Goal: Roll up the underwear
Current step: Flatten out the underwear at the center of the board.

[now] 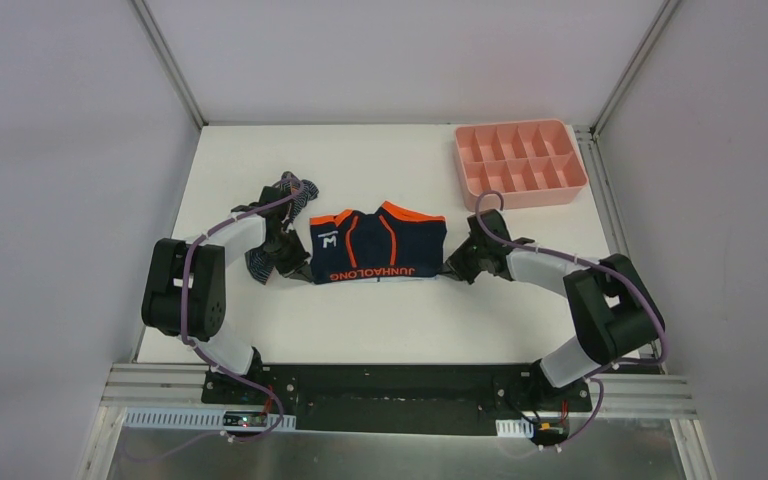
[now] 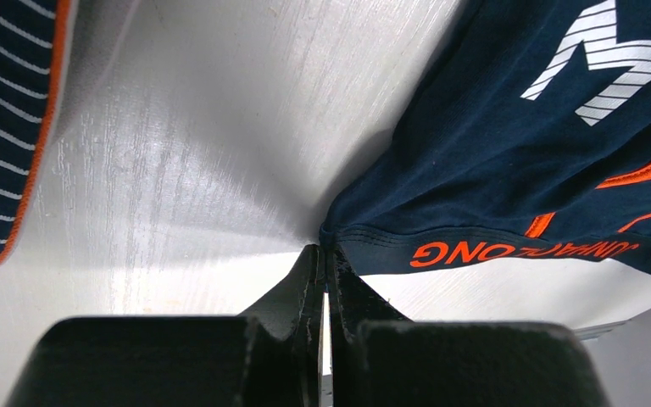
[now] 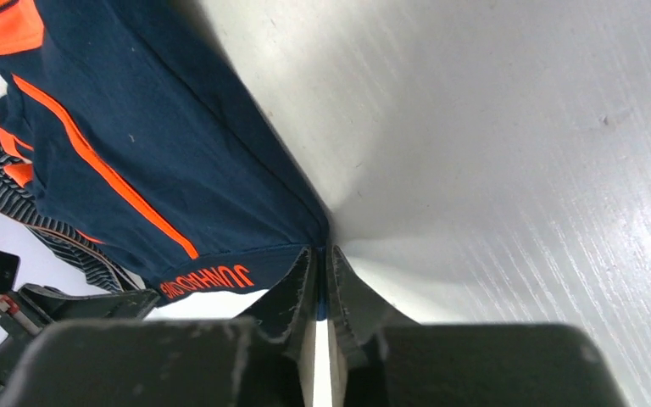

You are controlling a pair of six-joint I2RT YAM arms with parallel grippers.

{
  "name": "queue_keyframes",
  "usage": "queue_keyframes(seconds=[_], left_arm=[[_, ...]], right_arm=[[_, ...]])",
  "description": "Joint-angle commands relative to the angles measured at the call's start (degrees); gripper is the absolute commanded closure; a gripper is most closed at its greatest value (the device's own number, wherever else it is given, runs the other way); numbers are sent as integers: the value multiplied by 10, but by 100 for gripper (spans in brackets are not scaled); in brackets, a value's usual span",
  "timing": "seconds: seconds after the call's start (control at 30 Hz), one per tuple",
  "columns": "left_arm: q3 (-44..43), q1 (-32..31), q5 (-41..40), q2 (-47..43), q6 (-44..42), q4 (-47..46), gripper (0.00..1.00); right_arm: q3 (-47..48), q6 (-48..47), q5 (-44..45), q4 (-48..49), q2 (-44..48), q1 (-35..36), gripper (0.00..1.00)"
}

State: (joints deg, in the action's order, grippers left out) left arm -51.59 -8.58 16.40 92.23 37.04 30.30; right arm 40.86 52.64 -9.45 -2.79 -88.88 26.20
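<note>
**Gripping both waistband corners, ready to start the roll**

Pinching is the step in hand. The navy briefs (image 1: 378,248) lie flat at the middle of the desk (image 1: 380,330). The left hand (image 1: 300,268) is pressed together on the left corner of the waistband, and the right hand (image 1: 452,268) is nipped onto the right corner, with blue cloth showing between its fingers.

The waistband, with its orange lettering, faces the near edge of the desk and the leg openings face the far edge. The long axis runs left to right, parallel to the near edge.

The next move probably calls for both hands to lift the waistband together and turn it over toward the far edge. They should keep level, so that the roll starts straight rather than skewed.

The striped briefs (image 1: 258,266) sit bunched just beside the navy pair, on its left under the left arm, and are not yet rolled. The pink tray (image 1: 520,195) stands at the far right corner, well apart.
</note>
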Motion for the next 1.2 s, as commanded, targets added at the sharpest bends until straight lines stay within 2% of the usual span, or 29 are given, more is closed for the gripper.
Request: queue_keyframes(seconds=[0.0,0.2,0.5,0.63,0.7,0.8,0.93,1.03,1.07,1.13,1.17], left_arm=[[-7,-1,15,-14,2,20,100],[-142,3,24,-18,0,87,100],[-495,20,18,46,-24,99,100],[-564,20,19,38,-33,98,100],[-548,20,27,23,-33,98,100],[-441,20,36,-17,-27,85,100],[-222,16,65,-90,-21,57,100],[-77,4,119,-126,-15,54,100],[-38,0,140,-135,-9,56,87],[13,-1,173,-151,5,64,51],[22,-1,180,-162,6,73,41]], right_arm=[[21,-2,9,-20,4,4,100],[154,-68,29,-126,14,-13,100],[514,-144,-11,-202,-84,-88,100],[581,-158,-22,-228,-84,-94,100],[560,-159,-29,-226,-68,-95,100],[476,-164,-49,-212,-32,-92,100],[352,-219,-35,-238,21,-59,100],[244,-232,-16,-254,60,-27,100],[209,-228,-14,-255,72,-20,92],[155,-215,-4,-267,95,-10,61],[144,-208,5,-275,107,-8,53]])
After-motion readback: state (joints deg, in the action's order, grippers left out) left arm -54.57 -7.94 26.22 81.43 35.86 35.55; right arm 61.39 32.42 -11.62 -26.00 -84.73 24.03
